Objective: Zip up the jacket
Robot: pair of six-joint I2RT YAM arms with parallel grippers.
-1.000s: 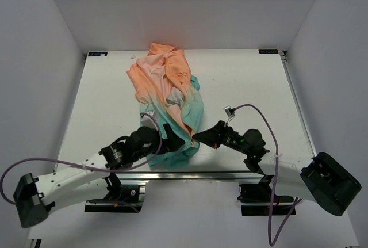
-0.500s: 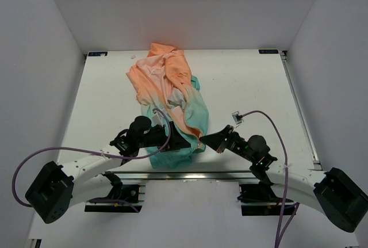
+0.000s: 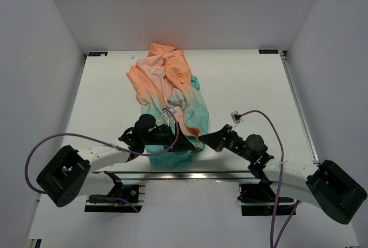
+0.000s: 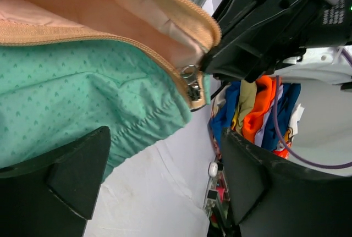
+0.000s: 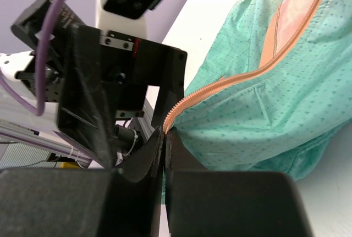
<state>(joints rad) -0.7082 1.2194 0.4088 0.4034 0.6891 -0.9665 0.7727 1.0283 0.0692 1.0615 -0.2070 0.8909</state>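
Near hem: right gripper [image 5: 164, 133] clamps the jacket [image 3: 164, 84] by its orange zipper [image 5: 250, 78] edge; left gripper [image 4: 165, 160] spread wide, just beside.

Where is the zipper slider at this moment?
The slider hangs at the teal bottom corner of the jacket, right of centre in the left wrist view, just beside the tips of the right gripper.

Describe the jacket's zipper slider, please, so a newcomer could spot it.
On the table lies a crumpled jacket; follow its orange zipper to its teal hem at the near edge. The slider hangs there, the only small metal piece, beside the right gripper.
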